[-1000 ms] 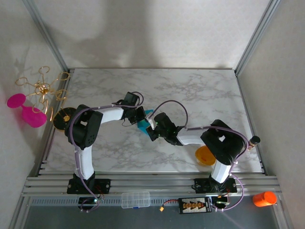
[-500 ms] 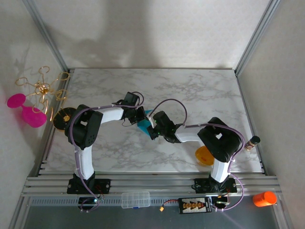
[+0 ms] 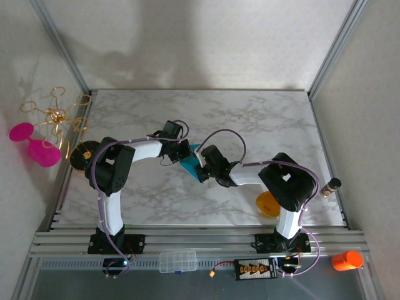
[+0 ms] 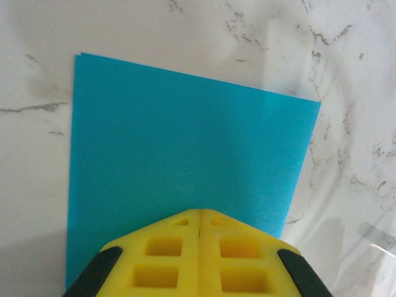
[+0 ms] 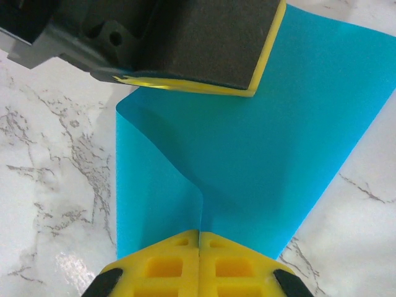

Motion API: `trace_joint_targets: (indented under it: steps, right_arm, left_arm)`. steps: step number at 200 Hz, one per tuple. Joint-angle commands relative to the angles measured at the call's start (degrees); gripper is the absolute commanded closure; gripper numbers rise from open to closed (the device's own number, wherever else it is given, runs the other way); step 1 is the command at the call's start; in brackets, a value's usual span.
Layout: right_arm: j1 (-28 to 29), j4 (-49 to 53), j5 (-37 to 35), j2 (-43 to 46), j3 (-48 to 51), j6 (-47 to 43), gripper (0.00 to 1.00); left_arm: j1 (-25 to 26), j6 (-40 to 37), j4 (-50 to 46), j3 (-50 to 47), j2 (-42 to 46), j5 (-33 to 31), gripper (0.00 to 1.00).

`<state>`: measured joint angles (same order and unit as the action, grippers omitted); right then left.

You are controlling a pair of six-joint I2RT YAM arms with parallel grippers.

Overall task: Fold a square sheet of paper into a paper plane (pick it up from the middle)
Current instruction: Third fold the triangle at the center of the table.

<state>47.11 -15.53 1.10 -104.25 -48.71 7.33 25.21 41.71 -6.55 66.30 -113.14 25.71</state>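
Bowl: the small orange bowl (image 3: 269, 204) sits by your right arm's lower link, well apart from the work. Ignore it, but mind the elbow swing.
Right gripper: the right gripper (image 5: 199, 235) has its fingers pressed together, pinching a raised curl of the square sheet of paper (image 5: 278, 124). A short crease line runs out from your tips.
Sheet: it's mid-table, between the two grippers. It's doubled over, w/ two edges showing at one corner in the left wrist view. In the right wrist view one side bulges up as a soft loop and isn't flat yet.
Left gripper: the left gripper (image 4: 199, 213) has its jaws shut tight, tips down on the sheet near one edge. Can't tell if any paper is nipped between them or only pinned under.
Step (my read): you're setting a fold, turning that loop into a sharp crease. It looks like an early fold; no dart shape so far.
How to do it well: use the left as the anchor and hold it down firm. Draw the right low and straight along the fold line, not upward, so the loop collapses onto itself. Check the two layers' edges line up before you commit. Go slow, since thin paper buckles fast.
Risk: lift w/ the right and the sheet prob. drags out from under the left, or the crease goes skewed.
Table: the marble table (image 3: 262, 119) looks slick. Expect the sheet to skate if the anchor eases.
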Motion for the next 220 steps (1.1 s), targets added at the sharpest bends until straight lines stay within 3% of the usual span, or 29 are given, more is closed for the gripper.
trace_joint_targets:
  steps: [1, 67, 138, 220]
  right_arm:
    - [-0.4, 1.3, -1.0, -1.1, -1.3, 0.8, 1.00]
    - [-0.4, 1.4, -0.1, -1.2, -1.2, 0.6, 1.00]
    - [-0.4, 1.4, 0.4, -1.1, -1.4, 0.5, 1.00]
    - [-0.5, 2.7, -1.1, -1.6, -2.5, 0.5, 1.00]
  left_arm:
    - [0.7, -1.4, -3.3, -0.3, -0.5, 1.4, 0.93]
    - [-0.5, -3.0, -4.8, 4.2, 3.3, 3.7, 0.79]
    - [-1.6, -5.2, -8.5, 4.7, -1.2, -2.6, 0.86]
    - [-1.3, -6.9, -10.4, 4.5, -3.3, -4.6, 0.91]
